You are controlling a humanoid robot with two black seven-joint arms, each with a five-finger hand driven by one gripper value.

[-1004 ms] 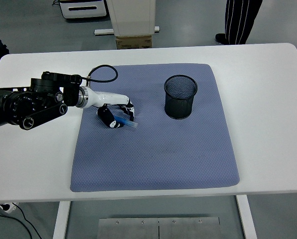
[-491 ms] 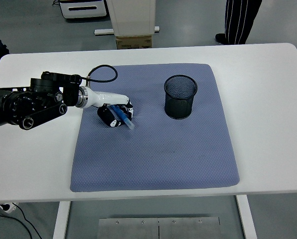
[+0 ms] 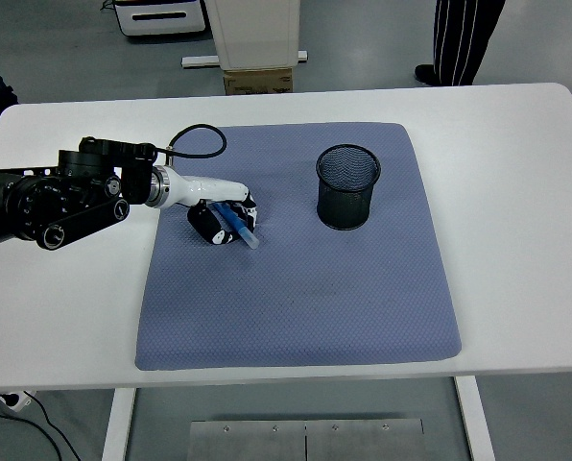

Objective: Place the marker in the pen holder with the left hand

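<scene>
My left hand (image 3: 221, 219) reaches in from the left, low over the left part of the blue-grey mat (image 3: 296, 288). Its fingers are curled around a blue marker (image 3: 238, 227), whose clear tip points down and right onto the mat. The black mesh pen holder (image 3: 347, 186) stands upright on the mat's upper right, well to the right of the hand, and looks empty. My right arm is out of view.
A black cable (image 3: 196, 140) loops from the left wrist over the mat's top left corner. The white table (image 3: 516, 192) extends around the mat. A person's legs in striped trousers (image 3: 464, 38) and a white pedestal with a cardboard box (image 3: 257, 43) stand beyond the far edge.
The marker has turned in my left hand, from lying flatter and pointing right to angled down and right, drawn closer under the fingers. The arm has barely moved.
</scene>
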